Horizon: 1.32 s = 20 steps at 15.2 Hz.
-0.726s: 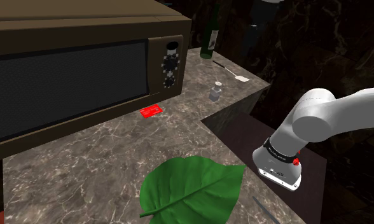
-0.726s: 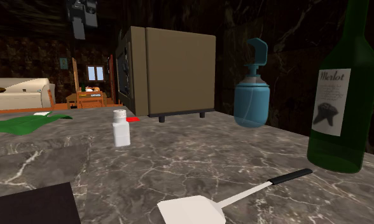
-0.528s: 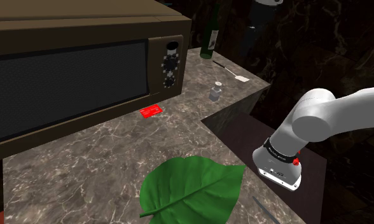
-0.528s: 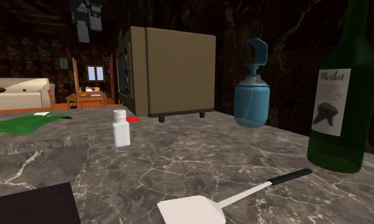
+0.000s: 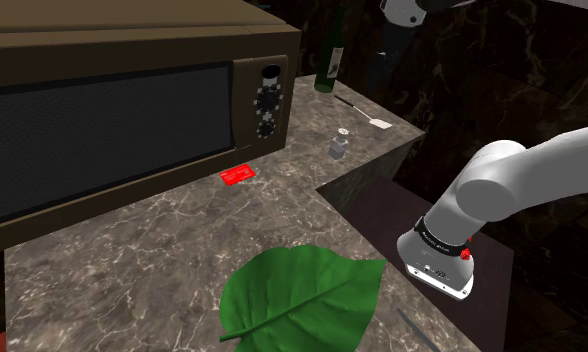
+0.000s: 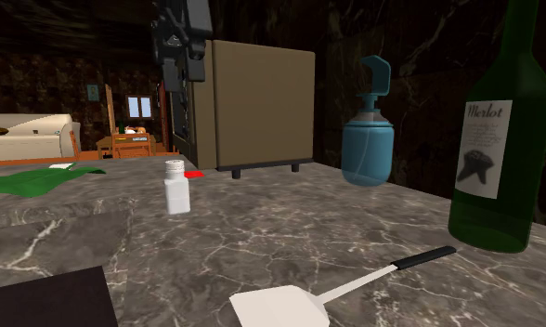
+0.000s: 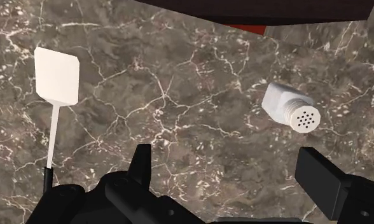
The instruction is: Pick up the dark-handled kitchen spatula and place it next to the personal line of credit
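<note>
Microwave, shaker, wine bottle, leaf

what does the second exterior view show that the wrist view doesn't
Second exterior view, not wrist: the green wine bottle, the blue spray bottle, the green leaf. Wrist view, not second exterior: the holes in the shaker's top and the open spread of the gripper. Both: the spatula lying on the marble counter, the shaker, the red card, the gripper.

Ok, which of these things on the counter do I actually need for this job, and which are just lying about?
Needed: white spatula with dark handle, open gripper.
Lying about: white shaker, green wine bottle, blue spray bottle, microwave, red card, green leaf.
</note>
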Each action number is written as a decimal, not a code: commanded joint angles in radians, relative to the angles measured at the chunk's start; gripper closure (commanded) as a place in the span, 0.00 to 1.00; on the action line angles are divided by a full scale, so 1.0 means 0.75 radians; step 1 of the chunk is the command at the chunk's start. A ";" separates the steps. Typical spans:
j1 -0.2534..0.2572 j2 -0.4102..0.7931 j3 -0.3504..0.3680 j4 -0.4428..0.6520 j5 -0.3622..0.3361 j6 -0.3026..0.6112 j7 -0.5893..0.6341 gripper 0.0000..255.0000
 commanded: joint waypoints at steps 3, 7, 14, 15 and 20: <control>-0.037 0.136 -0.088 0.004 -0.020 0.148 -0.044 0.00; -0.067 0.287 -0.176 0.037 -0.020 0.280 -0.098 0.00; -0.101 0.589 -0.326 0.152 0.055 0.481 -0.225 0.00; -0.105 0.636 -0.346 0.174 0.076 0.505 -0.248 0.00; -0.136 0.880 -0.427 0.307 0.219 0.602 -0.380 0.00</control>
